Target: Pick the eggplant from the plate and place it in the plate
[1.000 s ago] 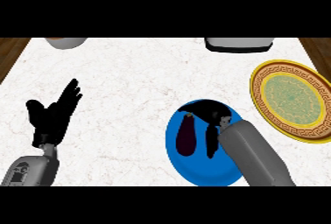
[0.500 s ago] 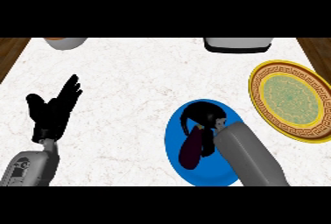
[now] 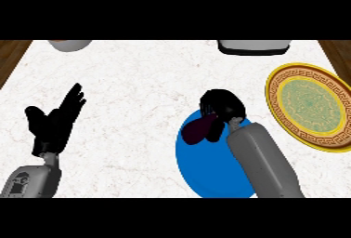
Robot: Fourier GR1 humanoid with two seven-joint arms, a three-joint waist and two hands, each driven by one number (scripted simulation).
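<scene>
The robot's right hand (image 3: 221, 108) curls around the dark eggplant (image 3: 199, 130) at the far edge of the blue plate (image 3: 205, 174). The carry to the yellow plate (image 3: 310, 106), at right, remains. The left hand (image 3: 55, 123) rests open on the left.

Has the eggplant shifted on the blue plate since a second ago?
Yes. The eggplant, held by the right hand, now sits at the blue plate's upper-left rim, up from its middle.
</scene>
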